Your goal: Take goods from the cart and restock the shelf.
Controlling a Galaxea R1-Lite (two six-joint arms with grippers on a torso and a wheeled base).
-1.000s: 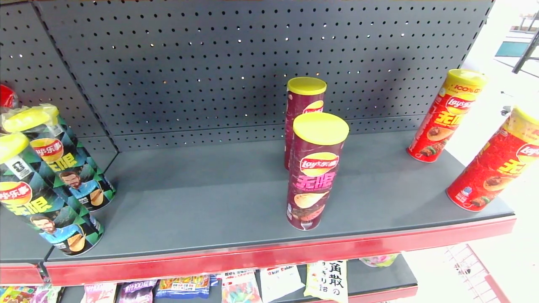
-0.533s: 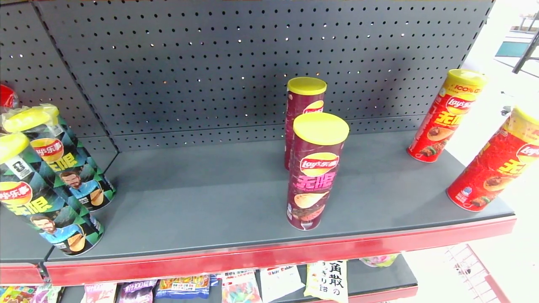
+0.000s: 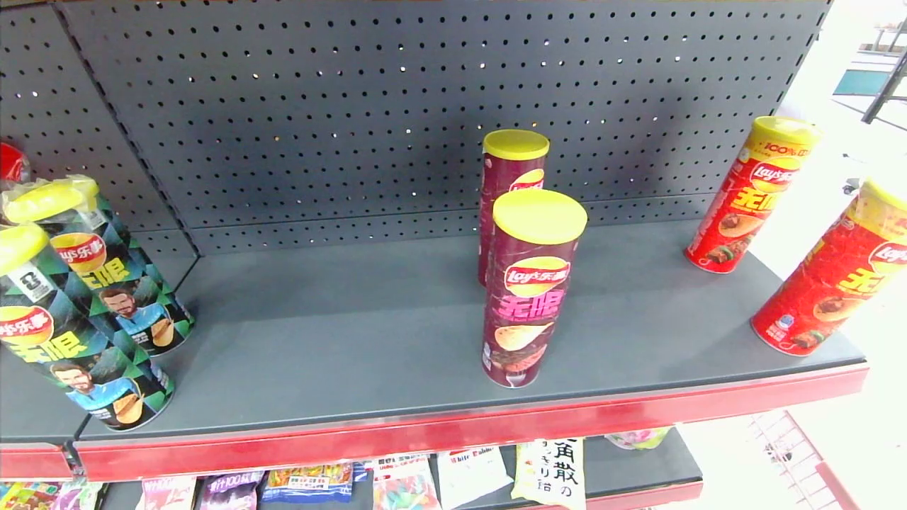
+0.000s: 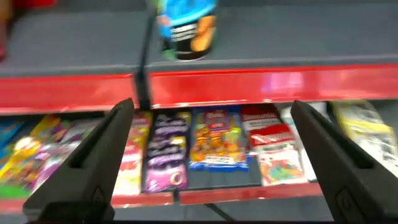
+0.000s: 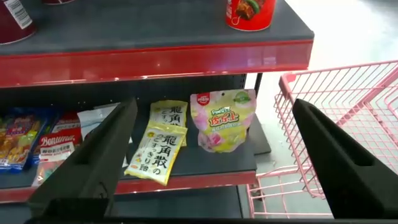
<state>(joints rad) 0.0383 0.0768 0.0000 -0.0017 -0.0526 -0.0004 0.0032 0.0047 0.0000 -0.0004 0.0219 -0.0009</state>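
- Right gripper hung wide open, gripping nothing, with the pink cart near beside it.
- Left gripper gaped empty too, facing the snack bags.
- Smart play, likely: swing to the cart, grip one item squarely, then fill the shelf above.

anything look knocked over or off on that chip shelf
Nothing stands out. The two maroon cans, two red cans and two green cans all stand on their bases on the shelf, lids on, nothing spilled. The outer ones seem to lean, probably just the wide-angle view.
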